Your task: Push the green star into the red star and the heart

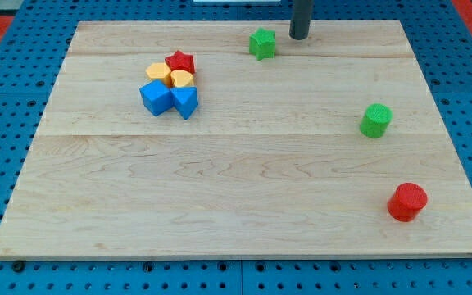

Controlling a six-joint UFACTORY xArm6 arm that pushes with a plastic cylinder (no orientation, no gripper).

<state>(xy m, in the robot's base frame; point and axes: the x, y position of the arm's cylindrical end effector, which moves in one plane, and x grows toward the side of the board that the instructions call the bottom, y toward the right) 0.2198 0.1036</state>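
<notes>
My tip (pixel 299 37) sits just right of the squat green star (pixel 262 43).

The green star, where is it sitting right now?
The green star sits near the board's top edge, slightly right of centre, just left of my tip and well right of the red star.

Wooden board (pixel 244 205) carries green star (pixel 261 43), green cylinder (pixel 375 120), red cylinder (pixel 406 201), five-block cluster (pixel 170 84).

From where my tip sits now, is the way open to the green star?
Probably yes. My tip stands just to the view's right of the green star, with only bare board between them; the other blocks lie farther off.
</notes>
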